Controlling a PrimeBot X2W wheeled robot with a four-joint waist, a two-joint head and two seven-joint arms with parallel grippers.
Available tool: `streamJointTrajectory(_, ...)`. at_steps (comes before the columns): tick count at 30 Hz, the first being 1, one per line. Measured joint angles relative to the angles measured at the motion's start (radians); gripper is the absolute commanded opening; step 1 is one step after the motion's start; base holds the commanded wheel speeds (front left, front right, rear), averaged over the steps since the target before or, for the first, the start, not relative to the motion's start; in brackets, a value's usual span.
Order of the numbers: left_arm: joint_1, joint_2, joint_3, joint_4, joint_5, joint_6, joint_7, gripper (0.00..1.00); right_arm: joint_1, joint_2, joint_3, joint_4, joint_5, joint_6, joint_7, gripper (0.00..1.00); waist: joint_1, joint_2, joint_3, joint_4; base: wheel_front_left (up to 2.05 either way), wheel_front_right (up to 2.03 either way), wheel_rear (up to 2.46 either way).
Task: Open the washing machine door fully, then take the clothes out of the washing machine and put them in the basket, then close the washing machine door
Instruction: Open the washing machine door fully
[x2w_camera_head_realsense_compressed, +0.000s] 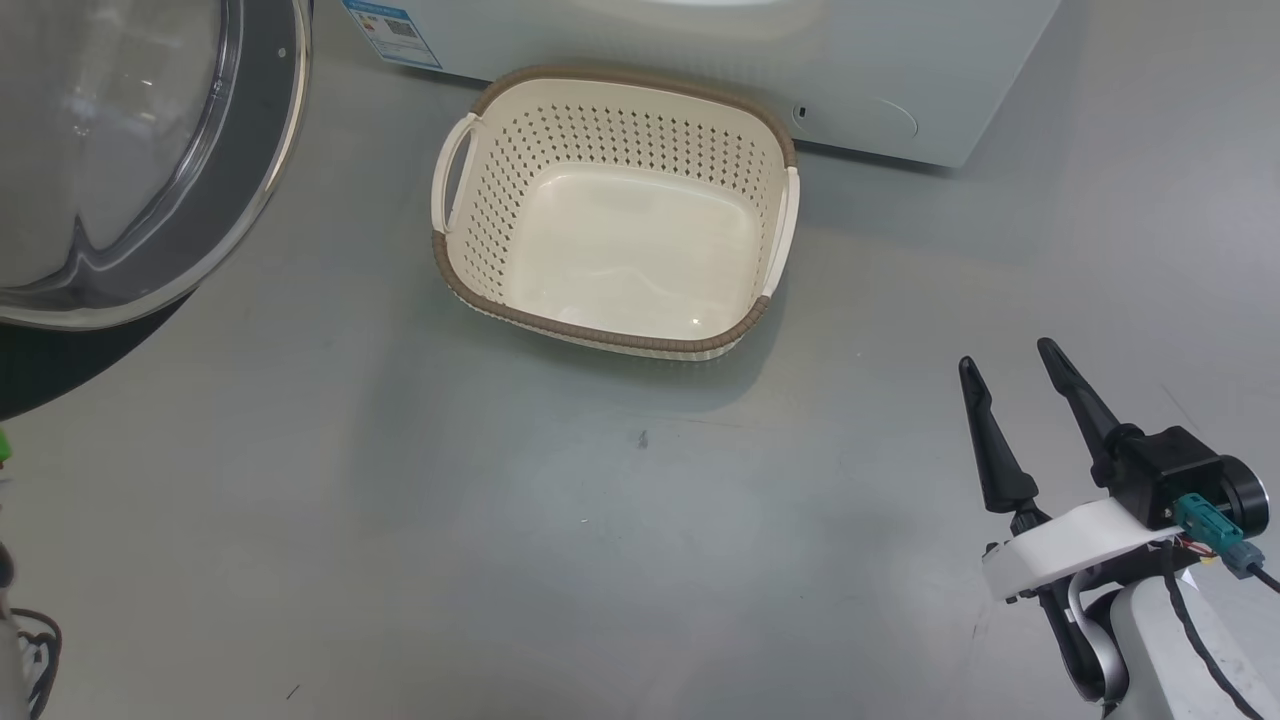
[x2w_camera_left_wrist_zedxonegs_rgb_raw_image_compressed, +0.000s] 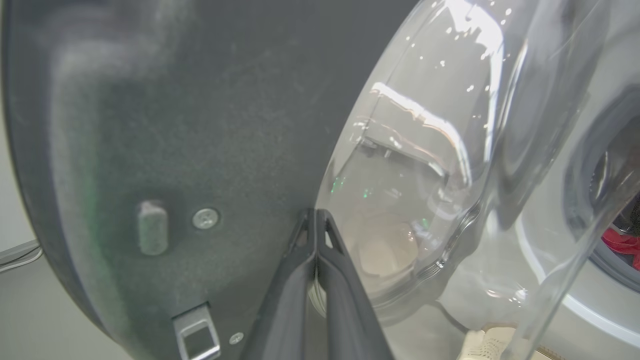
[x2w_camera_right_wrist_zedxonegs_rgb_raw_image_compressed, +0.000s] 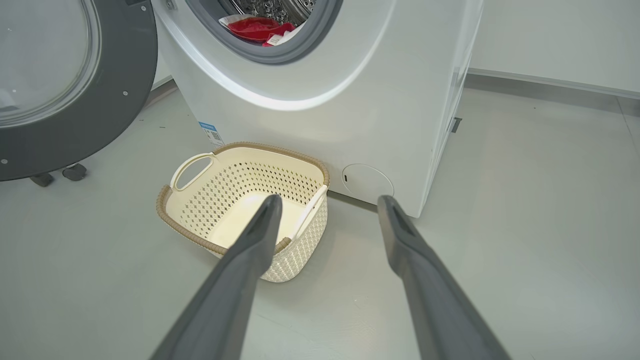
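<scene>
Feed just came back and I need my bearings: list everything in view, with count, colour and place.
washing machine: one, white, behind the basket, drum opening uncovered
washing machine door: one, dark ring around clear glass, standing open beside the machine
clothes: red with white, count unclear, in the drum
basket: one, cream with brown rim, empty, on the floor before the machine
label: one, blue, machine's lower front corner
round flap: one, white, machine's other lower front corner
floor: grey
left gripper: dark fingers, shut, tips at the door's dark ring beside the glass
right gripper: dark fingers, open, holding nothing, over the floor near the basket
</scene>
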Motion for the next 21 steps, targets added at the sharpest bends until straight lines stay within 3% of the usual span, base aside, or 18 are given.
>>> streamJointTrajectory(21, -0.026, 0.007, -0.027, 0.132, 0.012, -0.047, -0.009, 0.0, 0.0, 0.0, -0.008, 0.028, 0.002, 0.0, -0.002, 1.0, 0.0, 0.0, -0.044, 0.011, 0.0, 0.0, 0.0)
